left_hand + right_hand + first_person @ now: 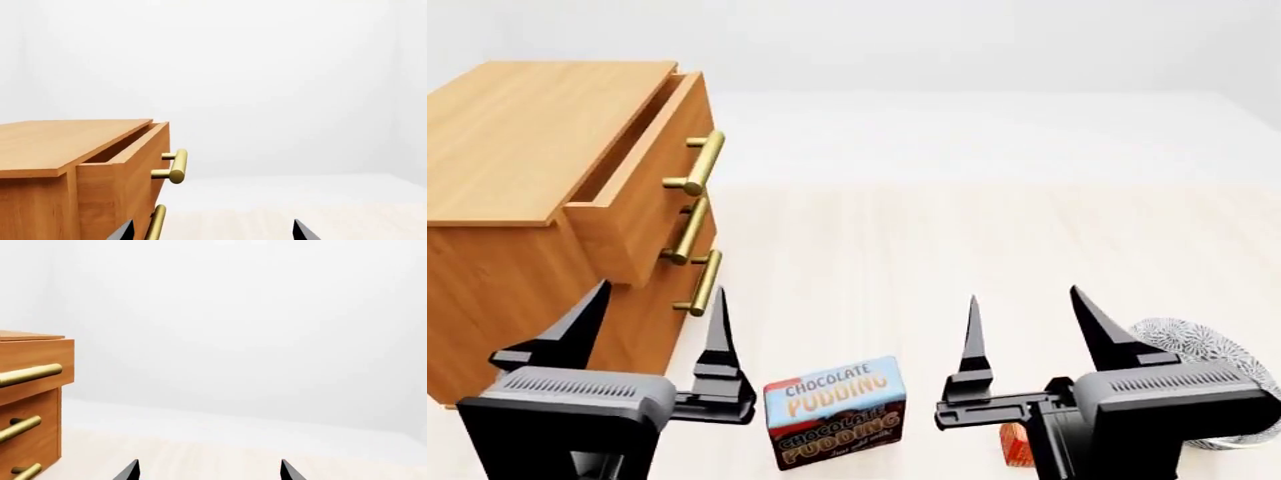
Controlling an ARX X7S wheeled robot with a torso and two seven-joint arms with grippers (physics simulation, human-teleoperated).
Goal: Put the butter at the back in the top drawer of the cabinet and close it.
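One pale wood floor [988,240] meets white walls; the butter [1013,445] hides behind the right gripper [1024,325], lower right; both grippers' fingers spread, left gripper [654,320] too.

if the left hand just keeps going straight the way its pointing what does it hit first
Probably nothing soon. The left hand is open and points just past the front of the cabinet; its wrist view shows the top drawer and its brass handle off to one side, with bare floor ahead. Depth is unclear, so a graze is possible.
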